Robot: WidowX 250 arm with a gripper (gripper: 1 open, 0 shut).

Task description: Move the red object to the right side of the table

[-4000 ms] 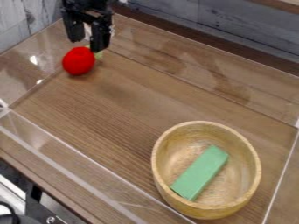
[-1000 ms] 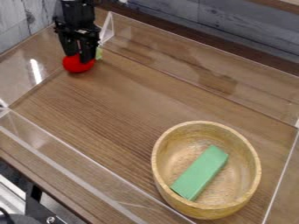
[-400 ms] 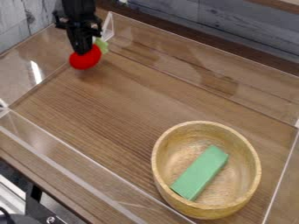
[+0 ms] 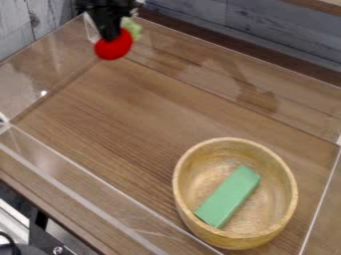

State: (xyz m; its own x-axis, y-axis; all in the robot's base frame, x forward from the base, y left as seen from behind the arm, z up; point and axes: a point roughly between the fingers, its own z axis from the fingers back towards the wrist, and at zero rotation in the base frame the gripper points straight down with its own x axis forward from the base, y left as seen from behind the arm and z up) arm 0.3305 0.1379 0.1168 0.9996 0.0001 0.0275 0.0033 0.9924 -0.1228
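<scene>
One black robot gripper hangs at the top left of the view, pointing down, its fingers pressed in on the small round bright-red toy fruit from above. The fruit is clear of the surface, held up over the far left part of the brown wood-grain tabletop, and a pale green leafy tip shows at its right side beside the gripper. Most of the arm is cut off by the top edge of the picture, so only the lower part of the gripper can be seen. Low clear acrylic walls edge the tabletop on all sides. Well apart from the fruit, near the front right corner, stands a round light wooden bowl. Inside that bowl a green rectangular block lies tilted, leaning along the bowl's inner slope.
</scene>
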